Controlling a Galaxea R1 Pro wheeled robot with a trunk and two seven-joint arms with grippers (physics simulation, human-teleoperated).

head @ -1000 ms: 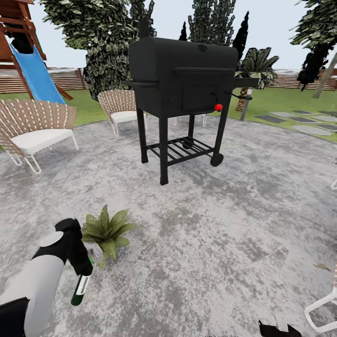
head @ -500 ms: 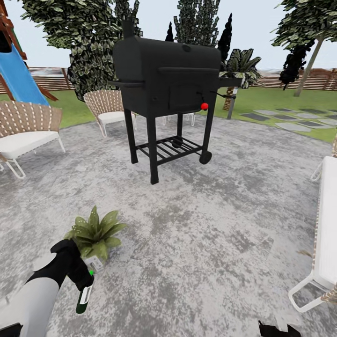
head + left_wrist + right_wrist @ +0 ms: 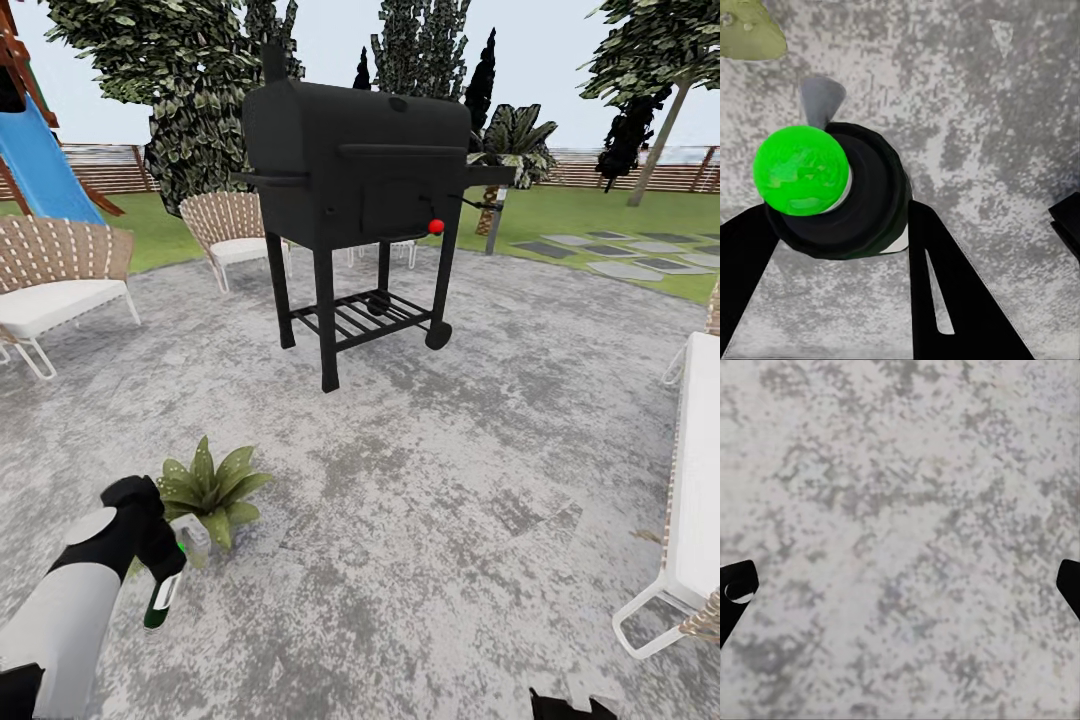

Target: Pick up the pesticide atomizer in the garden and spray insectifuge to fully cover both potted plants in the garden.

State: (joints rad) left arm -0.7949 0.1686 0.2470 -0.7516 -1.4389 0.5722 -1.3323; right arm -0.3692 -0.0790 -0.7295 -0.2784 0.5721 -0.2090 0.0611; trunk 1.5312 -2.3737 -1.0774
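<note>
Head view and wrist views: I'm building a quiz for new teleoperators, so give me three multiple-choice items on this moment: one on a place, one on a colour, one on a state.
1. The potted plant stands on: A lawn, B stone patio, C chair.
2. The knob on the grill is: A red, B blue, C yellow.
3. The left gripper is: A open, B shut on the atomizer, C resting on the grill.

Answers: B, grey mottled stone surrounds its pot; A, a red ball sits by the grill's front; B, the jaws flank the bottle in the left wrist view.

The left arm is stretched forward and low, its gripper clamped round the pesticide atomizer. The right gripper's fingertips are spread wide apart.
</note>
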